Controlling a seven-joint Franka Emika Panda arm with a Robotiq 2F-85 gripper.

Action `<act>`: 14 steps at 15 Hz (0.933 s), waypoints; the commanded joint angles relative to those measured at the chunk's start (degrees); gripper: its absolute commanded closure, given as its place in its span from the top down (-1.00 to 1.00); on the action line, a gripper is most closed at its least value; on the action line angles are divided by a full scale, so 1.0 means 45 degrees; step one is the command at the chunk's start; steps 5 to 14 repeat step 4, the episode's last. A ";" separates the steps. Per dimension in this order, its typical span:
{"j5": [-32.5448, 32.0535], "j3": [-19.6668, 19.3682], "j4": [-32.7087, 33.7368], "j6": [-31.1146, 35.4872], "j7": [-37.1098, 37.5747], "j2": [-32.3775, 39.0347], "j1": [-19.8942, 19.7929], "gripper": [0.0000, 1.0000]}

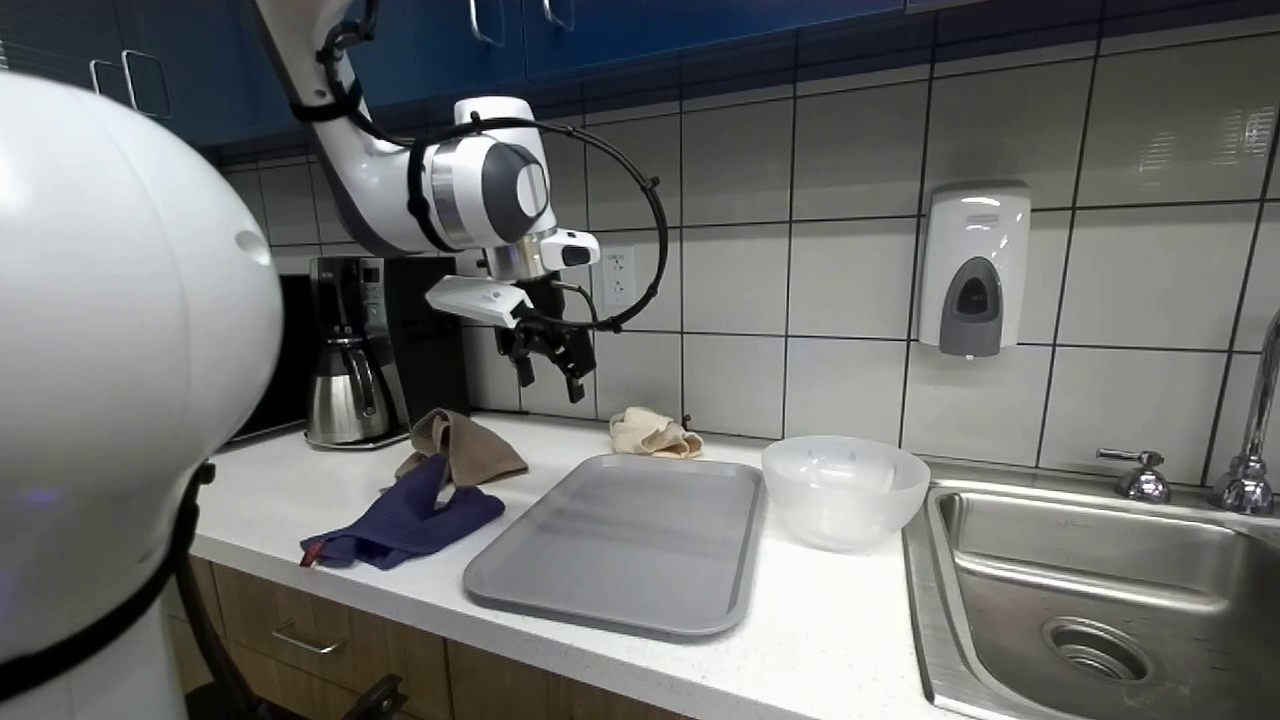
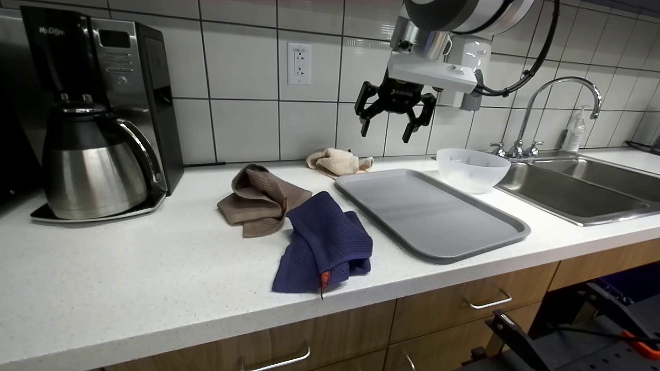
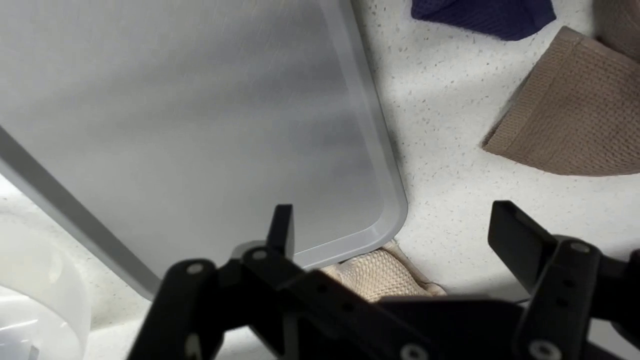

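Note:
My gripper (image 2: pixel 385 133) hangs in the air over the counter, fingers wide apart with nothing between them, in both exterior views. Below it, nearest, are the back corner of a flat grey tray (image 3: pixel 200 125) and a crumpled beige cloth (image 3: pixel 380 275) touching that corner, partly hidden by the gripper in the wrist view. A folded brown cloth (image 2: pixel 268 198) and a navy cloth (image 2: pixel 330 242) with a red tag lie beside the tray on the coffee maker's side. On the tray's opposite side stands a translucent white bowl (image 1: pixel 845 500), close to its rim.
A coffee maker with a steel carafe (image 2: pixel 98 170) stands at the counter's far end. The steel sink (image 1: pixel 1100 600) and its faucet (image 2: pixel 557 82) are past the bowl. A tiled wall runs behind, with an outlet (image 2: pixel 299 64) and a soap dispenser (image 1: pixel 975 270). Blue cabinets (image 1: pixel 680 35) hang above.

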 commanded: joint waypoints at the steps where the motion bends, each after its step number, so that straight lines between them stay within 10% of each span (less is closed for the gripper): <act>1: 0.0096 0.0559 -0.0028 -0.0013 -0.0090 -0.0035 -0.0559 1.00; 14: 0.0100 0.0562 -0.0062 -0.0013 -0.0091 -0.0049 -0.0570 1.00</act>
